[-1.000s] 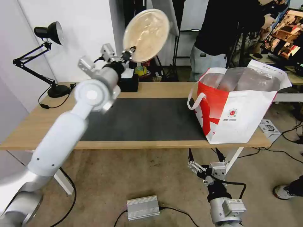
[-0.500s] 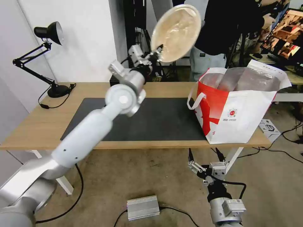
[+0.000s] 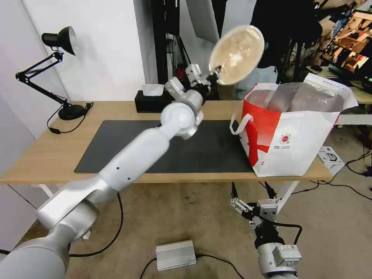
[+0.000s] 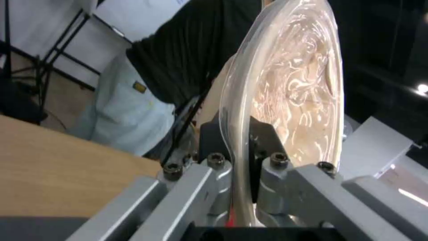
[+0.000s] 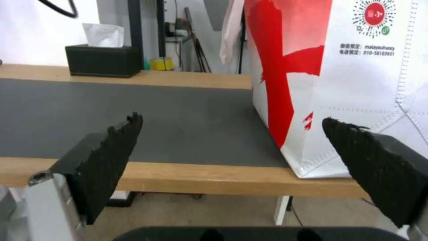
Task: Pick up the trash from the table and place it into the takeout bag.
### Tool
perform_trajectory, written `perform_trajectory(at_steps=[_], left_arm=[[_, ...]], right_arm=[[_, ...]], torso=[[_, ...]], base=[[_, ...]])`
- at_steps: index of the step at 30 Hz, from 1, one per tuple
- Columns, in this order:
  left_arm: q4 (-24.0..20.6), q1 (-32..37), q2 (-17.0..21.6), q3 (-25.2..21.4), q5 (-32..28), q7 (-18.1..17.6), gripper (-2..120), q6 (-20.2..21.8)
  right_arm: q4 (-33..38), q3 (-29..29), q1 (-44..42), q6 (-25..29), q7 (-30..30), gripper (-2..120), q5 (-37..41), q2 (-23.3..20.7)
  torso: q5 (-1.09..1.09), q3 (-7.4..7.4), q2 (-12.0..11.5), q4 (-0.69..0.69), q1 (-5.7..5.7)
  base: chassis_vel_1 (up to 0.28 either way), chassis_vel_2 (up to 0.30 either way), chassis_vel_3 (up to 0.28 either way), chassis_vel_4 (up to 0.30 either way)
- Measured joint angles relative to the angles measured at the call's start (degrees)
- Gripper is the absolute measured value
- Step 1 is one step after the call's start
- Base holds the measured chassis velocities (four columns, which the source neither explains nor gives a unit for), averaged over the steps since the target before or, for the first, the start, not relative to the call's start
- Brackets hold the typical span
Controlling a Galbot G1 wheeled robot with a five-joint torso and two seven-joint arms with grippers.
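Left hand (image 3: 214,76) is clenched on the rim of the beige pulp-fibre bowl (image 3: 236,54), carrying it high above the far side of the desk (image 3: 38,155). In the left wrist view the two fingers (image 4: 214,147) pinch the bowl's clear-covered edge (image 4: 285,83) between them, one on each side. The bowl stands on edge, its round face tilted toward the camera, and its right rim hangs just left of the takeout bag (image 3: 294,135), above the bag's left wall.

What matters for the drop is that the bag's open mouth lies to the right of the bowl and lower. I judge the left arm needs more travel rightward before the bowl is over the foil lining, and an edge-on bowl could catch the near-left lip or the loop handle (image 3: 238,124).

Right hand (image 3: 251,200) waits low, in front of the desk's near edge, fingers spread, holding nothing.
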Motion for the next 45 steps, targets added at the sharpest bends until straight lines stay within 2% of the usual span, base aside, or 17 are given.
perform_trajectory(at_steps=[4,11,21,29,45], left_arm=[[3.5,-0.3,-1.8,2.0,0.9,1.1,3,0.0],[6.8,-0.5,-3.4,4.2,2.1,2.0,3,0.9],[11.5,-4.2,-5.2,10.0,1.8,3.2,3,1.6],[14.4,-7.6,-8.4,10.0,1.6,4.3,3,1.7],[16.7,-11.4,-10.9,8.4,1.8,6.3,3,1.2]], right_arm=[[0.0,0.0,0.0,0.0,0.0,100,0.0,0.0],[0.0,0.0,0.0,0.0,0.0,100,0.0,0.0],[0.0,0.0,0.0,0.0,0.0,100,0.0,0.0],[0.0,0.0,0.0,0.0,0.0,100,0.0,0.0],[0.0,0.0,0.0,0.0,0.0,100,0.0,0.0]], torso=[[-0.01,0.0,0.0,0.01,0.0],[-0.01,0.0,0.0,0.01,0.0],[-0.01,0.0,0.0,0.01,0.0],[0.0,0.0,0.0,0.0,0.0],[-0.01,0.0,0.0,0.01,0.0]], base=[[0.0,0.0,0.0,0.0],[0.0,0.0,0.0,0.0],[0.0,0.0,0.0,0.0],[0.0,0.0,0.0,0.0],[0.0,0.0,0.0,0.0]])
